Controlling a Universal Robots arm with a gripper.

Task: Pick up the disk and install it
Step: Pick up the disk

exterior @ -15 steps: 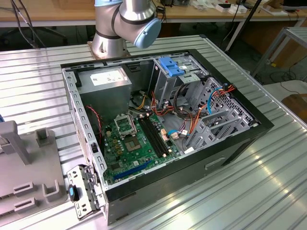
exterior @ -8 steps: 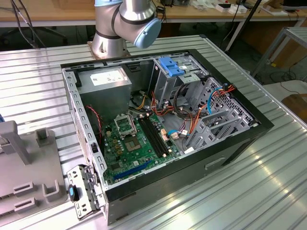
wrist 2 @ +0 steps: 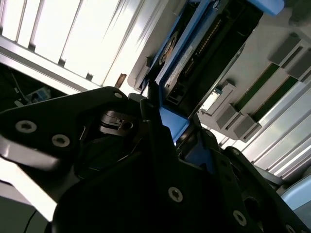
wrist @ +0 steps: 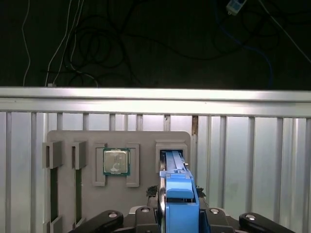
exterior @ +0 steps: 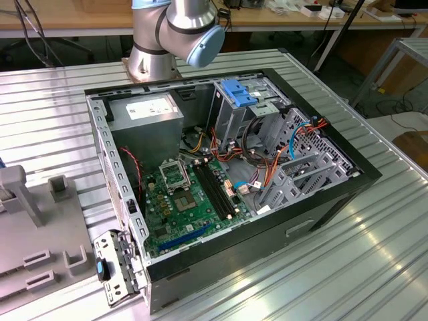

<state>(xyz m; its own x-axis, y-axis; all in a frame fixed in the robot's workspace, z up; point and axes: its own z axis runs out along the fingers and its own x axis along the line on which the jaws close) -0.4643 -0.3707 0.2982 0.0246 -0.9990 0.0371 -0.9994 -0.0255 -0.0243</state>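
Black jaws clamped on the disk (wrist: 179, 194), edge-on, blue carrier rails, grey fixture (wrist: 146, 138) beyond

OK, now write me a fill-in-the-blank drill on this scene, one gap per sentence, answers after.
1. The gripper is closed on the ____.
2. Its side rails are ____.
3. The tray holding the chip is ____.
4. In the exterior view, the case lies ____, showing its green motherboard.

Missing words: disk; blue; grey; open.
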